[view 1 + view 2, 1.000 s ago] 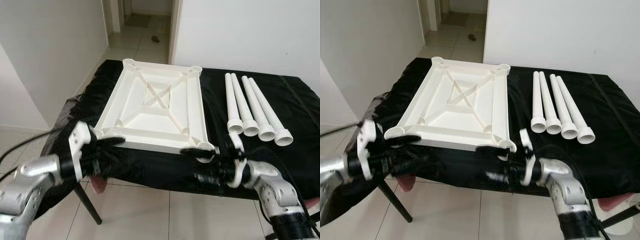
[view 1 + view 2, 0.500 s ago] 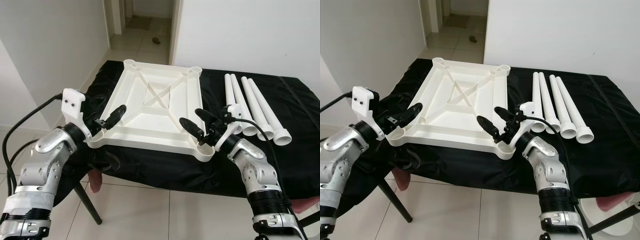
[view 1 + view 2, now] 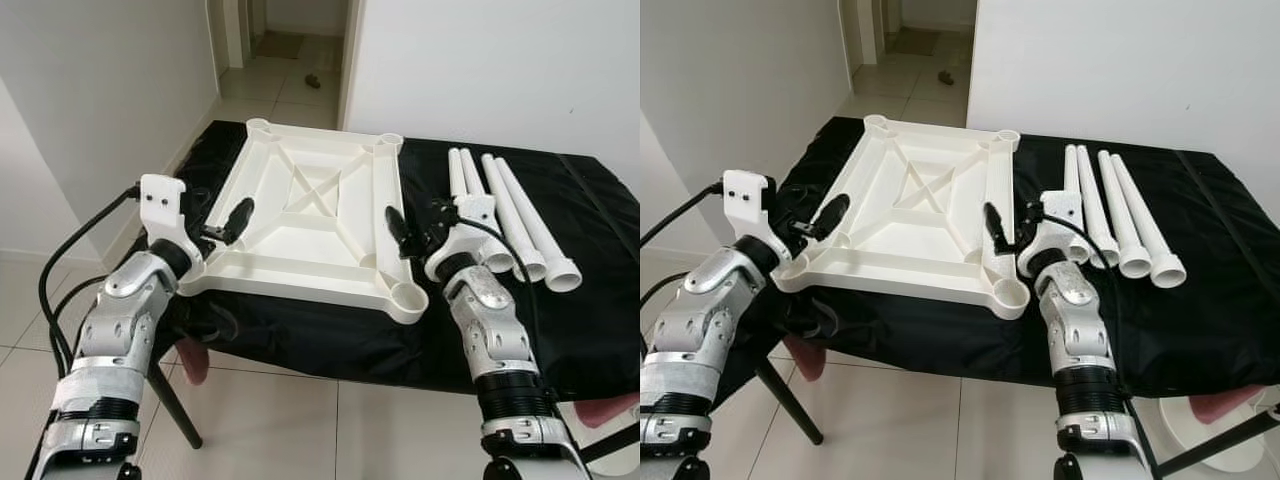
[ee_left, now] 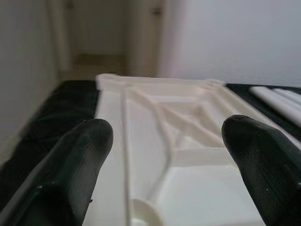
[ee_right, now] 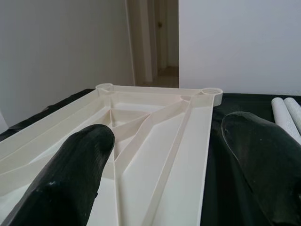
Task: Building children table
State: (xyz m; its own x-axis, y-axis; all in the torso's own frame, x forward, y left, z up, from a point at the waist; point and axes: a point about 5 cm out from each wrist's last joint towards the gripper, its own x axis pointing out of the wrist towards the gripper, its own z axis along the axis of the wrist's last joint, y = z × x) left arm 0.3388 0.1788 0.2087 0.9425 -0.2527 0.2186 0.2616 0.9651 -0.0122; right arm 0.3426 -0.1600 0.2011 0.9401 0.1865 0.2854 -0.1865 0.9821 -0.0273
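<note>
On black-draped table (image 3: 560, 330), tabletop (image 3: 320, 215) lies underside up, sockets exposed for legs (image 3: 510, 220). I hold L gripper (image 3: 232, 222) and R gripper (image 3: 398, 235) spread, empty, flanking near edge.

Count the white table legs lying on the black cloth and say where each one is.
4. They lie side by side on the black cloth, to the right of the upturned tabletop: first leg, second leg, third leg, fourth leg. None appears hidden.
</note>
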